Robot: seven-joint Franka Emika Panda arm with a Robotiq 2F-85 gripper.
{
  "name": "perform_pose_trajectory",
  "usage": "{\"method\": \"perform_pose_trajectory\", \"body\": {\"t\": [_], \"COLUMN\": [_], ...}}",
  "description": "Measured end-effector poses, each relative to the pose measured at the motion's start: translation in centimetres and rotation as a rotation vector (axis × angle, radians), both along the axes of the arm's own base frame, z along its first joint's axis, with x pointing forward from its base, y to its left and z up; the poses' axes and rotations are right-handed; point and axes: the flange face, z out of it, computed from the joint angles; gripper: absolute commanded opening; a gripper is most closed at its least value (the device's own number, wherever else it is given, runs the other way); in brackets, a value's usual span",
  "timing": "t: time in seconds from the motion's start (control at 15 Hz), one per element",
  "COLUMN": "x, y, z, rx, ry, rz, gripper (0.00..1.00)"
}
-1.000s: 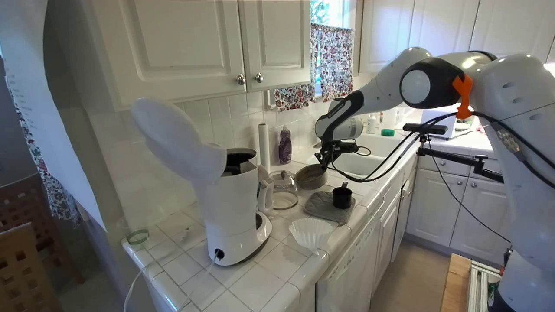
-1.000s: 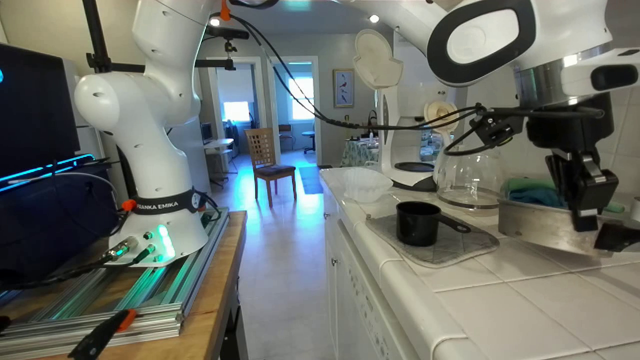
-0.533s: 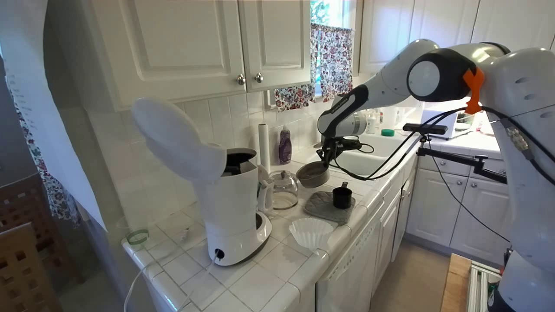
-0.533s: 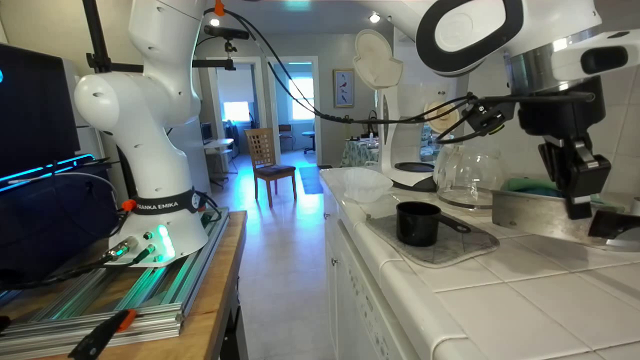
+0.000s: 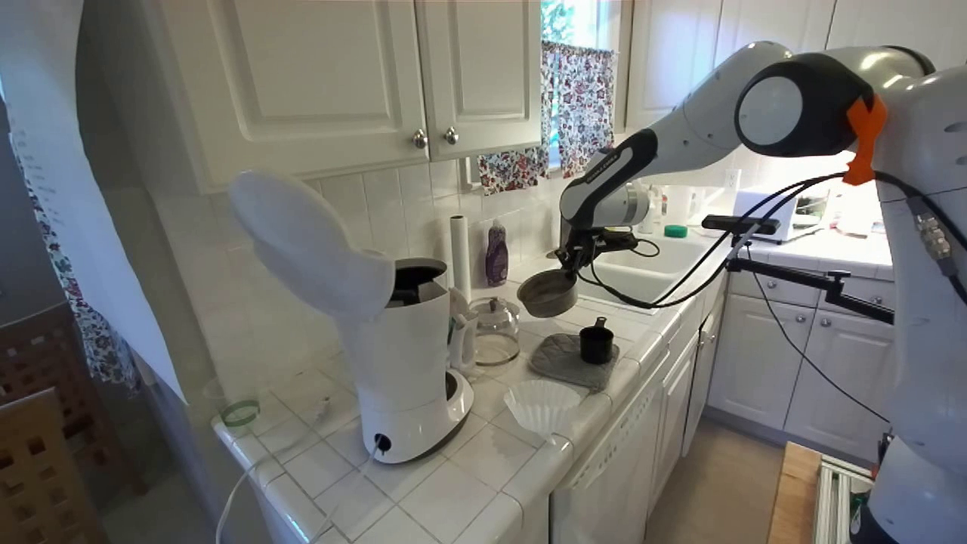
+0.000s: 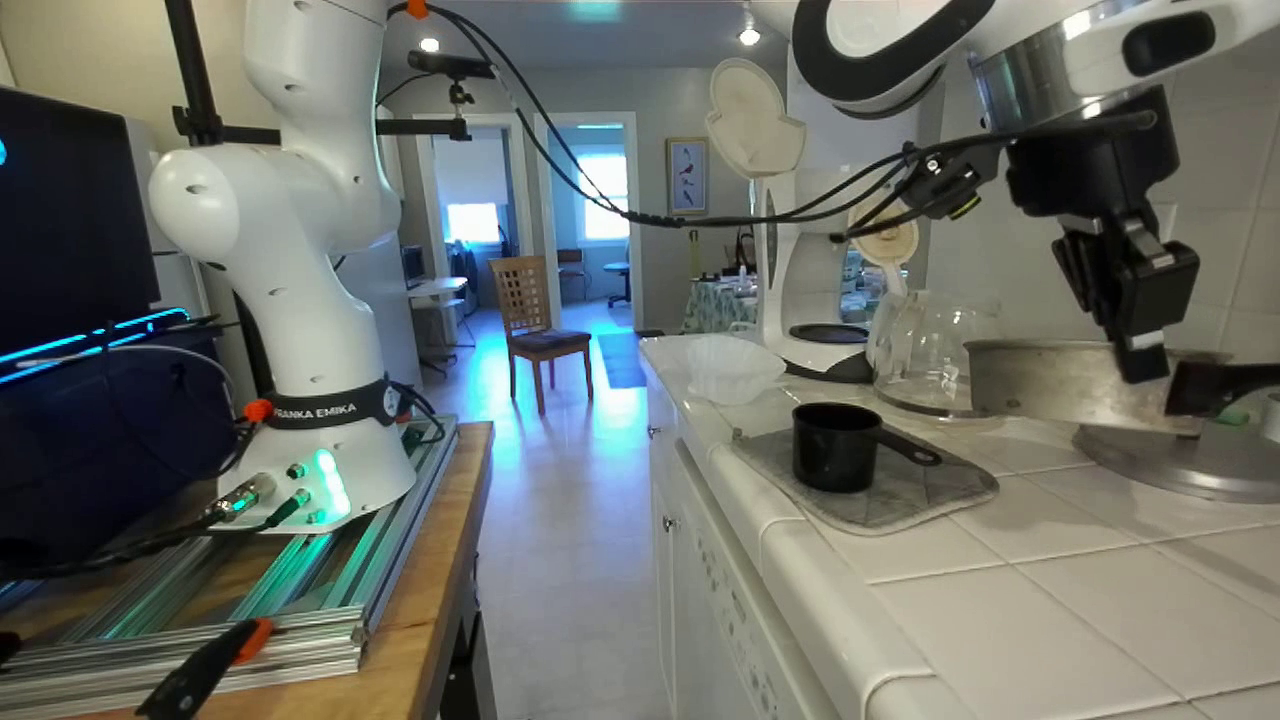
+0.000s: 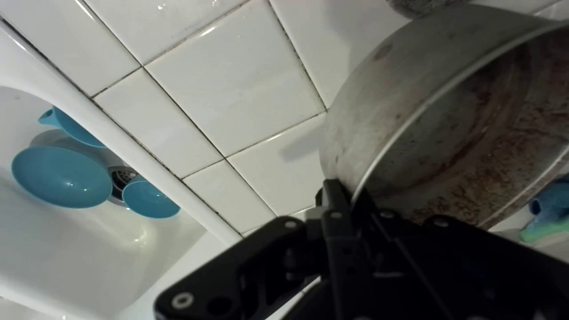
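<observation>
As a shallow, round pan of worn grey metal (image 6: 1040, 388) rises over a white tiled counter (image 6: 1020, 620), a white robot arm (image 5: 699, 128) carries it from a single spot on its wall. Seen in the wrist view, the black gripper (image 7: 351, 195) has its jaws clamped at the pan's rim, pressing from inside and outside. A second ago the pan was lower and leaned more steeply; it now looks nearer level, its black handle (image 6: 1215, 385) jutting out beside the jaws in an exterior view. A round grey disc (image 6: 1180, 468), possibly a lid, shows far more of itself on the counter now that the pan has gone up. Pan and jaws have climbed together without visible slip, so the lift appears to have taken and the pan seems free to be carried. Gripped off-centre, it could well tip; brown stains mark its inside. Around it, nothing appears disturbed: a small black cup (image 6: 835, 450) with a long handle stands on a grey quilted pot holder (image 5: 555, 363), a clear glass carafe (image 6: 935, 365) sits near the pan, and an opened white coffee maker (image 5: 400, 378) stands farther along, with a fluted white paper filter (image 5: 542, 404) near the counter's edge. On the far side of the jaws from the pan, the wrist view catches glossy blue bowls (image 7: 62, 178) lying in a white sink (image 7: 80, 249).
</observation>
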Motion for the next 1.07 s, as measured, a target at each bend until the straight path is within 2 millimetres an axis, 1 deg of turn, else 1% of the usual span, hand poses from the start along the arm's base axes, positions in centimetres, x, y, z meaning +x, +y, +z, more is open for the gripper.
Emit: {"method": "perform_pose_trajectory", "body": {"t": [0.53, 0.8, 1.07], "x": [-1.3, -0.9, 0.0], "y": [2.5, 4.0, 6.0], "z": [4.9, 7.1, 8.1], "rx": [-0.023, -0.058, -0.113], "ry": [-0.051, -0.084, -0.091], "rz": [0.039, 0.071, 0.121], "gripper": [0.02, 0.02, 0.02]}}
